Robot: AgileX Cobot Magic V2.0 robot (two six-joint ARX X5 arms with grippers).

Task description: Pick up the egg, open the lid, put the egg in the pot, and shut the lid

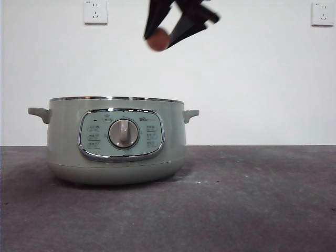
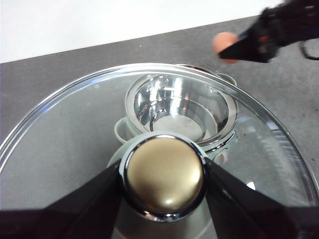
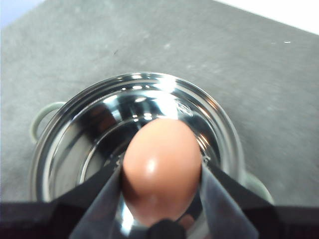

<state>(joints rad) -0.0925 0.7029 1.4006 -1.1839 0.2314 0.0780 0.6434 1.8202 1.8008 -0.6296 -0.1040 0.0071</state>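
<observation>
I had the right gripper [image 3: 162, 199] clamped on the small, smooth orange-brown egg [image 3: 162, 172], one black jaw against each side of it. Through the right wrist camera the egg hung directly over the open mouth of the large squat sage-green electric pot [image 3: 134, 144], whose shiny steel inner bowl lay bare below it. From the front camera I saw the egg [image 1: 158, 39] held high above the pot [image 1: 115, 142], well clear of its chrome rim and a little toward the side of the pot's handle that points away from the first wall socket [image 1: 95, 11].

My left gripper [image 2: 164, 181] was closed on the knob of the round glass lid [image 2: 75, 129] with its chrome rim, a jaw on either side of the knob. The lid was off the pot and held above it; I could see the pot's bowl through the glass.

The pot stood on the dark grey table [image 1: 252, 199].
</observation>
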